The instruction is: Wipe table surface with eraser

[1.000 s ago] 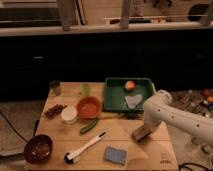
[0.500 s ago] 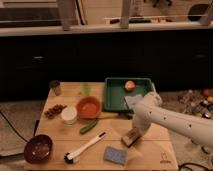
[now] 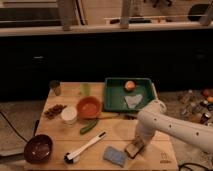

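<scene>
The table surface (image 3: 115,135) is a pale wooden plank top with a small dark logo (image 3: 164,161) at its front right corner. The eraser (image 3: 133,149), a small tan-brown block, rests on the table near the front edge, right of centre. My gripper (image 3: 136,143) reaches down from the white arm (image 3: 165,125) and is shut on the eraser, pressing it onto the wood. The eraser sits just right of the blue sponge (image 3: 115,156).
A black-and-white brush (image 3: 85,147) lies front centre. A dark bowl (image 3: 38,148) is front left. An orange bowl (image 3: 89,106), a white cup (image 3: 69,115) and a green cucumber (image 3: 89,126) stand mid-left. A green tray (image 3: 116,97) holds an orange fruit and a cloth.
My arm has drawn the eraser across the table toward the front edge and slightly left, ending close to the blue sponge.
</scene>
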Robot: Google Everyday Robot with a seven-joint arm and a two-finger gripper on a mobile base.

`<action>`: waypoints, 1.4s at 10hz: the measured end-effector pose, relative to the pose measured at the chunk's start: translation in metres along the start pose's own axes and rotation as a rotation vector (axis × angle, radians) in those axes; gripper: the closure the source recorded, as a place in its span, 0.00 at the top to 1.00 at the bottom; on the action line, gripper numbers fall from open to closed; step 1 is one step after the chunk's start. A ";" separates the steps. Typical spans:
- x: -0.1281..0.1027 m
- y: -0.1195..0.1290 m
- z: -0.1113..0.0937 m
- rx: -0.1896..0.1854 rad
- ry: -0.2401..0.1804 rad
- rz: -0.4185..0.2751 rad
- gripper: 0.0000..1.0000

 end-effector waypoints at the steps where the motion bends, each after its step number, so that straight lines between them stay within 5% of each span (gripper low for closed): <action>1: 0.019 0.010 -0.001 -0.010 0.015 0.032 0.00; 3: 0.050 0.022 -0.004 -0.022 0.057 0.084 0.00; 7: 0.081 -0.015 -0.007 0.004 0.096 0.122 0.00; 11: 0.035 -0.061 -0.001 0.039 0.051 0.023 0.00; 14: 0.003 -0.058 0.004 0.029 0.021 -0.069 0.00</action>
